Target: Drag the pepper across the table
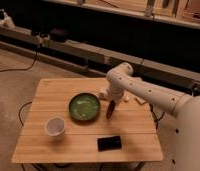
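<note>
The green bowl (84, 106) sits near the middle of the tabletop (50, 92); a white cup (55, 126) stands front-left of it. What either one holds cannot be made out. A black block (109, 143) lies front-right of the bowl, close to the front edge. Bare wood stretches left of the bowl and behind it. The arm (143, 90) comes in from the right and bends downward. Its end effector (111, 102) is just right of the bowl, over the dark red pepper (110, 111). I cannot tell whether it is grasping the pepper.
</note>
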Robot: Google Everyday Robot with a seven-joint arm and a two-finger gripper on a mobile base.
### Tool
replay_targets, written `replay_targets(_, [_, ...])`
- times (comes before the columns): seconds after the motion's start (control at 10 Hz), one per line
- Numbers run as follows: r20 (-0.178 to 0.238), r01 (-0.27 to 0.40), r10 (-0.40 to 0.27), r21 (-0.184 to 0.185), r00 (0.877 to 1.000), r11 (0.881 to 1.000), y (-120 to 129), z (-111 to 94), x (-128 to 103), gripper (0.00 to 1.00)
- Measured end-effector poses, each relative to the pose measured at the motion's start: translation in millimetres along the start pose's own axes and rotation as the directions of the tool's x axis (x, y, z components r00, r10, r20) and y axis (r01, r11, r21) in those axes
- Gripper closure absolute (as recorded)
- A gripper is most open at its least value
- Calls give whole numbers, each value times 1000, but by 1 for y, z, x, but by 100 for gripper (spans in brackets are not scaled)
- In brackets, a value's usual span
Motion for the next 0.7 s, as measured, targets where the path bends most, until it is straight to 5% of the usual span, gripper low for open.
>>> replay_targets(0.7, [11, 61, -61, 36, 998, 998, -43, 1, -50, 74])
